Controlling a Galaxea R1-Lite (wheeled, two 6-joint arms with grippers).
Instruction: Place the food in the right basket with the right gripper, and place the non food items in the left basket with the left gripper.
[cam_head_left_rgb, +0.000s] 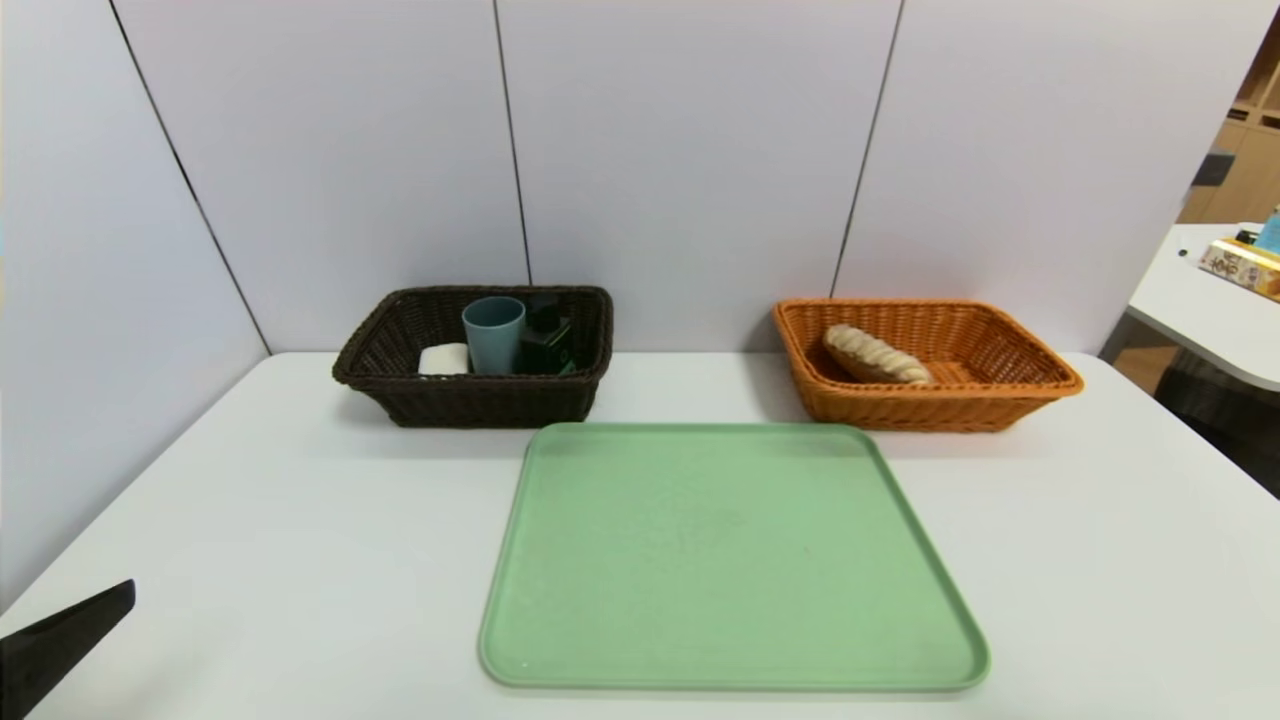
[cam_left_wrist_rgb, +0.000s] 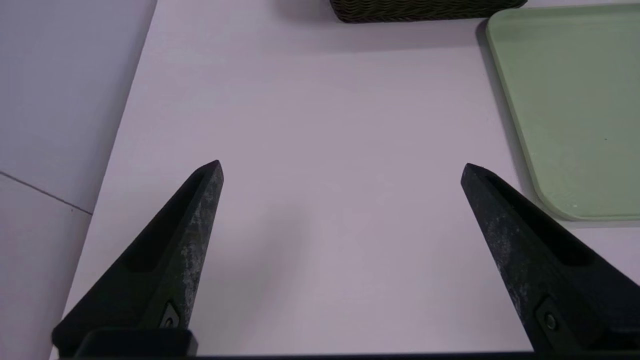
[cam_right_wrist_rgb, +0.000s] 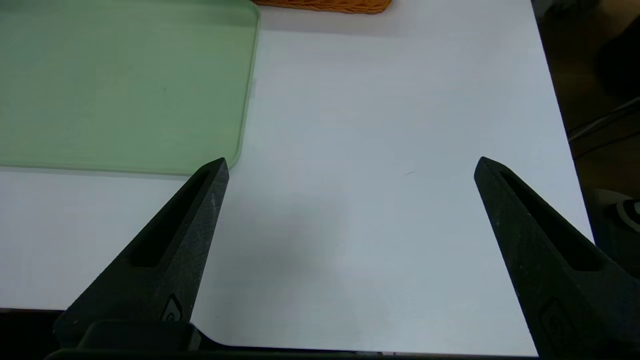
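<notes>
Both grippers hang over the desk's near edge, left gripper (cam_left_wrist_rgb: 341, 167) and right gripper (cam_right_wrist_rgb: 351, 162), fingers wide apart, holding nothing. Bread (cam_head_left_rgb: 876, 354) lies in the orange basket (cam_head_left_rgb: 1010, 405) near the far edge. Cup (cam_head_left_rgb: 493, 333), soap (cam_head_left_rgb: 443, 359) and bottle (cam_head_left_rgb: 547, 338) sit in the brown basket (cam_head_left_rgb: 470, 402). Between them lies a green tray (cam_head_left_rgb: 720, 560).

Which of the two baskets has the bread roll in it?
The orange basket at the table's right holds the roll. The dark brown basket holds the cup, soap and bottle.
</notes>
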